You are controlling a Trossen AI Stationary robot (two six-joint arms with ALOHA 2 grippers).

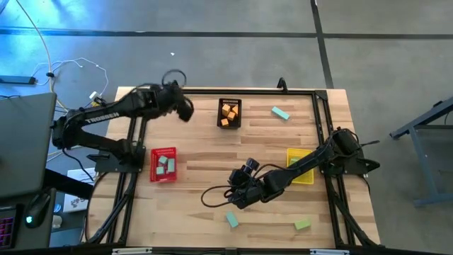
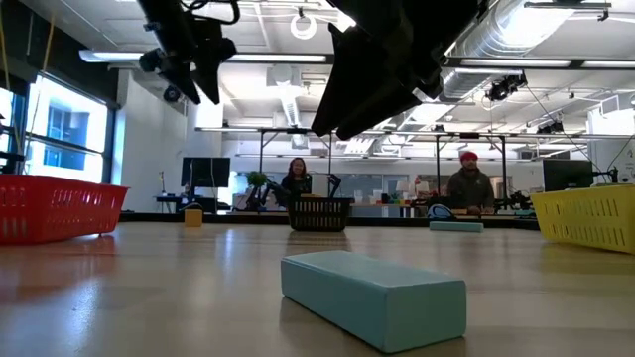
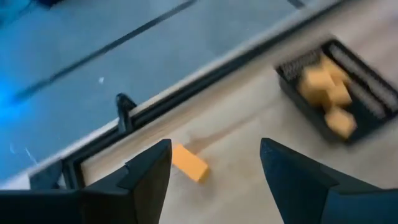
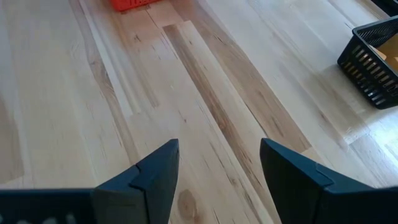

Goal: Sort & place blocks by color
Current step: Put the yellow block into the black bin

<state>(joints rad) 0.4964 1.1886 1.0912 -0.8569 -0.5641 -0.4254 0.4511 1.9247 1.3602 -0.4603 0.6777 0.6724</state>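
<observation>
Fingers of the left gripper (image 3: 214, 171) stand wide apart and empty above the counter's (image 1: 205, 205) far left corner, where one orange block (image 3: 189, 163) lies between them, just ahead. Several more orange blocks (image 1: 228, 113) fill the black basket (image 1: 229, 103). The right gripper (image 4: 217, 174), also spread wide and empty, hovers over bare wood near the middle. Two teal blocks (image 1: 280, 112) and one green block (image 1: 302, 224) lie loose; the nearer teal one (image 1: 231, 219) is just beside it. Three pale blocks (image 1: 165, 164) sit in the red basket (image 1: 163, 152).
</observation>
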